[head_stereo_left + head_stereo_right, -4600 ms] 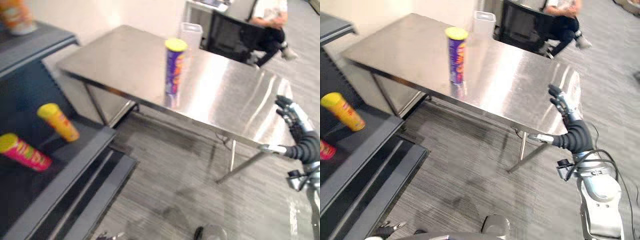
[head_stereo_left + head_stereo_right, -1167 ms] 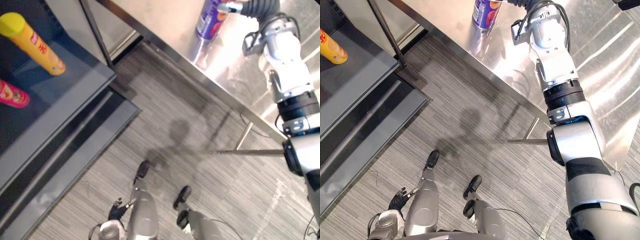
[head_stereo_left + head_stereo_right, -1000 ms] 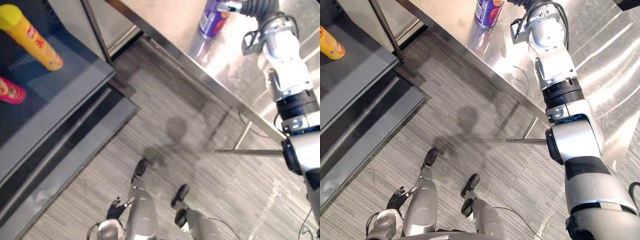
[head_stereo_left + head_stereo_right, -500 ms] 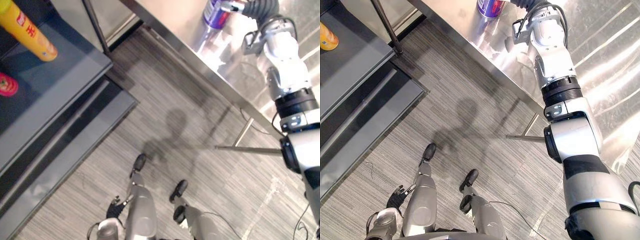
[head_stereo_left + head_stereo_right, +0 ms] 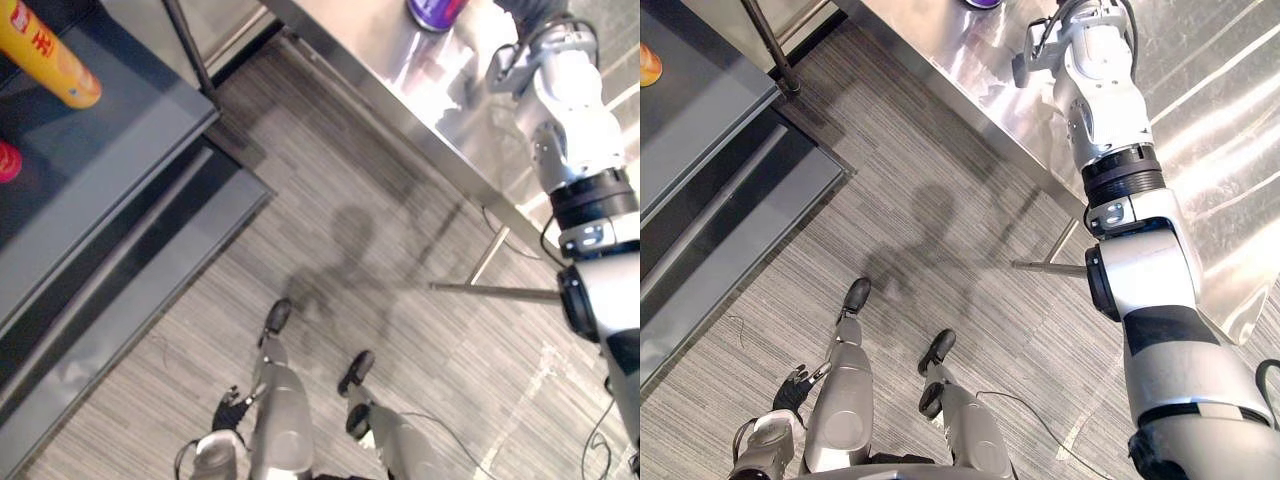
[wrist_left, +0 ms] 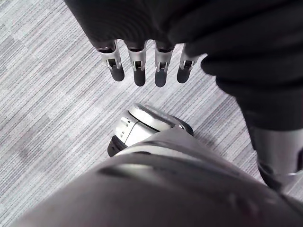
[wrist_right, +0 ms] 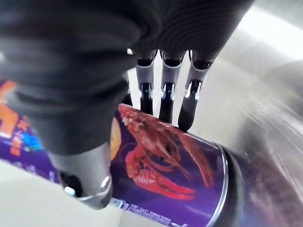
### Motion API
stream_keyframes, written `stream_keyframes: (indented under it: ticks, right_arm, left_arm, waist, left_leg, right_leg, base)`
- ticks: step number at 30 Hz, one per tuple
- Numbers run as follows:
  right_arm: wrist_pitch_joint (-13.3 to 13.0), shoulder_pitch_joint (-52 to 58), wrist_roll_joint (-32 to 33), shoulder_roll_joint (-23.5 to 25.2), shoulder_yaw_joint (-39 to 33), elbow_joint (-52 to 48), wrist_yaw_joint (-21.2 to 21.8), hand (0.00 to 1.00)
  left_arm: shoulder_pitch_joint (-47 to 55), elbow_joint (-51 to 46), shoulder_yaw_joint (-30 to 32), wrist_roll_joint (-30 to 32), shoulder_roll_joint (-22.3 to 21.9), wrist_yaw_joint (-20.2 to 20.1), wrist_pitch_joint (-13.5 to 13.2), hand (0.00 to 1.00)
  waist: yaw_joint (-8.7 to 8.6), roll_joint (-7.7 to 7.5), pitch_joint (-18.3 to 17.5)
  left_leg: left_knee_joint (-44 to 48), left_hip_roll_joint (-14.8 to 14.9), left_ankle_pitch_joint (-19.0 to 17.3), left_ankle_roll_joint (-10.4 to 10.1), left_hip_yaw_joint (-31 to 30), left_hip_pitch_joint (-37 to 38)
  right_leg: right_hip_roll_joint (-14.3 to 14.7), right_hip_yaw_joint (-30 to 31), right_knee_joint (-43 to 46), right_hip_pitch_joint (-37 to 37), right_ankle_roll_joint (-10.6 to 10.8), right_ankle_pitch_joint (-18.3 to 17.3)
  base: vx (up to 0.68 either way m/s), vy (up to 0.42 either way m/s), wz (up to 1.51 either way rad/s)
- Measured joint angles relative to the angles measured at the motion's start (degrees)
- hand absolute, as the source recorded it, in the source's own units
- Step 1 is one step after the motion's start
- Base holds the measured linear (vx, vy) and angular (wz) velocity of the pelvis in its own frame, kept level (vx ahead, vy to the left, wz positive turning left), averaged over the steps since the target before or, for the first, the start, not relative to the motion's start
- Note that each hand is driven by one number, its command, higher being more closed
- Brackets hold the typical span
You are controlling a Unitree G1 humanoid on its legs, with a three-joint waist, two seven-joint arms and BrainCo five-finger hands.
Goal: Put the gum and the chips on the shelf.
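The purple cylindrical chips can (image 7: pixel 165 175), at twelve o'clock on the steel tabletop (image 5: pixel 360 40), is gripped by the right robot hand (image 7: pixel 163 92), fingers around it; toppling is risked by an uneven closure.

The counter (image 5: pixel 400 70) is bare brushed metal, smooth and shiny enough to throw white glare, while the floor (image 5: pixel 420 330) is matt grey carpet with a rough, streaked weave and the shelf (image 5: pixel 130 120) is a dull, smooth dark-grey board. The chips can (image 7: pixel 165 170) wears a glossy printed purple wrap ending in a bright metal rim, and the yellow can (image 5: pixel 50 55) on the shelf has a similar slick sheen. The right hand (image 7: pixel 166 90) and left hand (image 6: pixel 137 66) have satin silver fingers with dark matt tips under a ribbed matt black cover.
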Motion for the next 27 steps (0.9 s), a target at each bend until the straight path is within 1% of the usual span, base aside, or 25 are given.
stream_keyframes:
  ticks: [4, 18, 21, 24, 26, 27]
  right_arm:
    - [0.0, 0.0, 1.7, 0.0, 0.4, 0.0, 0.1, 1.00]
    - [0.0, -0.1, 1.5, 0.0, 0.7, -0.3, 0.1, 1.00]
    - [0.0, -0.1, 1.3, 0.0, 1.0, -0.4, 0.1, 1.00]
    - [0.0, -0.1, -0.7, -0.1, 1.0, -0.6, 0.1, 1.00]
    - [0.0, -0.1, -0.9, -0.3, 1.0, -1.4, 0.1, 1.00]
    - [0.1, 0.4, -1.4, -1.1, 1.0, -3.6, 0.2, 1.00]
  left_arm:
    - [0.0, 0.0, 0.0, 0.0, 0.0, 0.0, 0.0, 0.00]
    - [0.0, 0.1, 0.0, 0.0, 0.0, 0.0, 0.0, 0.00]
    - [0.0, 0.1, 0.0, 0.0, 0.0, 0.1, 0.0, 0.00]
    - [0.0, 0.1, 0.1, 0.0, 0.1, 0.2, 0.0, 0.00]
    - [0.0, 0.1, 0.5, 0.0, 0.0, 0.2, 0.1, 0.00]
    - [0.0, 0.1, 0.6, 0.1, 0.0, 0.2, 0.2, 0.00]
  waist:
    - [0.03, 0.00, 0.0]
    - [-0.13, 0.00, 0.0]
    - [-0.29, 0.00, 0.0]
    - [-0.47, -0.01, 0.0]
    - [-0.89, -0.02, 0.0]
    - [-1.17, -0.02, 0.0]
  left_leg:
    - [0.1, 0.1, 0.0, 0.0, 0.0, 0.0]
    - [0.1, 0.0, 0.0, 0.0, -0.4, 0.0]
    - [0.2, 0.0, 0.1, -0.1, -0.5, 0.0]
    - [0.2, -0.1, 0.1, -0.1, -0.4, 0.1]
    - [0.2, 0.0, 0.1, -0.1, -0.2, 0.4]
    - [0.2, 0.0, 0.1, -0.1, 0.1, 0.8]
  right_leg:
    - [0.0, 0.2, 0.0, 0.0, 0.0, 0.0]
    - [0.1, 0.0, 0.0, 0.2, 0.0, 0.0]
    - [0.1, 0.0, 0.0, 0.2, 0.0, 0.0]
    - [0.1, 0.1, 0.0, 0.3, 0.0, 0.0]
    - [0.1, 0.2, 0.0, 0.3, -0.5, 0.3]
    - [0.0, 0.5, 0.0, 0.4, -0.5, 0.3]
  base:
    - [0.00, 0.000, 0.00]
    - [0.00, 0.000, 0.00]
    - [0.00, 0.000, 0.00]
    - [0.00, 0.000, 0.00]
    - [0.00, 0.000, -0.06]
    - [0.00, 0.000, -0.10]
